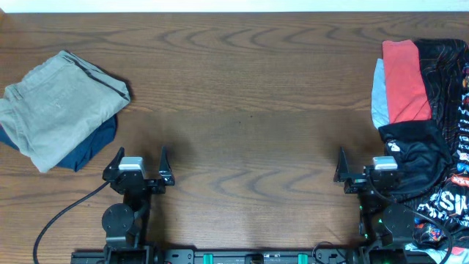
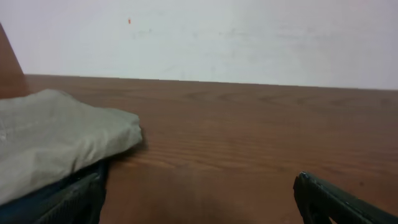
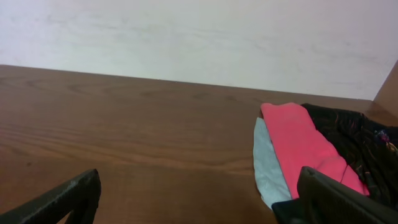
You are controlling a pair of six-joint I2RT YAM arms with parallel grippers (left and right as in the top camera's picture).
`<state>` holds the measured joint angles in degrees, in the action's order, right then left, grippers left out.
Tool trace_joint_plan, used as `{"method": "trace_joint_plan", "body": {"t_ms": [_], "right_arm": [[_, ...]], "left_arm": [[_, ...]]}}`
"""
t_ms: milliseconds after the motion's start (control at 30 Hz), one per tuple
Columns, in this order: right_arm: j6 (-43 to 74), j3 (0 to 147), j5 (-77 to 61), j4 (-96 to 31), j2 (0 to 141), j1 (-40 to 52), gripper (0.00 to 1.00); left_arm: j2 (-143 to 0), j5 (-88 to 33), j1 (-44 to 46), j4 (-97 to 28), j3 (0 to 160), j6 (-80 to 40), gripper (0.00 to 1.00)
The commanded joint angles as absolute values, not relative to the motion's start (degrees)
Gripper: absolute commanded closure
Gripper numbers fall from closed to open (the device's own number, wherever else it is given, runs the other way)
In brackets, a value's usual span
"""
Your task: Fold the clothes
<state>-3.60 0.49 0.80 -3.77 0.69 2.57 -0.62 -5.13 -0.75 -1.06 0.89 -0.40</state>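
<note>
Since the clothes [image 1: 440,88] lie heaped at the tabletop's [image 1: 242,88] right edge, one grab may snag several.
Black jersey [image 1: 421,150] overlaps the red shirt [image 1: 404,73] and light-blue shirt [image 1: 378,95] and crowds the right arm; left pincer [image 1: 141,160] and right pincer [image 1: 366,167] gape wide, holding nothing.

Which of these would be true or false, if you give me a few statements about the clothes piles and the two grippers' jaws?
1. The left gripper and the right gripper both have open jaws. True.
2. The grey garment lies over a dark blue garment. True.
3. The left gripper holds the grey garment. False: nothing is between its jaws.
4. The red shirt lies on the light-blue shirt. True.
5. The black jersey is spread flat mid-table. False: it lies bunched at the right edge of the table, beside the red shirt.
</note>
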Motion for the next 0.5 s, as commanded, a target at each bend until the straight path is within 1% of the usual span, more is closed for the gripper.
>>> {"method": "trace_joint_plan", "body": {"t_ms": [0, 200, 333, 467], "right_arm": [[-3.0, 0.3, -0.5, -3.5, 0.7, 2.0, 0.01], [-2.2, 2.7, -0.4, -6.9, 1.0, 2.0, 0.01], [-1.9, 6.7, 0.0, -12.2, 3.3, 2.0, 0.01], [2.0, 11.9, 1.1, -17.3, 8.3, 2.0, 0.01]], "left_arm": [[-0.3, -5.5, -1.0, -2.8, 0.6, -6.2, 0.02], [-3.0, -9.6, -1.0, -4.4, 4.2, -7.0, 0.02], [-8.4, -11.6, -0.9, -10.7, 9.8, -7.7, 0.02], [-16.3, -11.6, -0.9, -18.2, 17.6, -7.9, 0.02]]}}
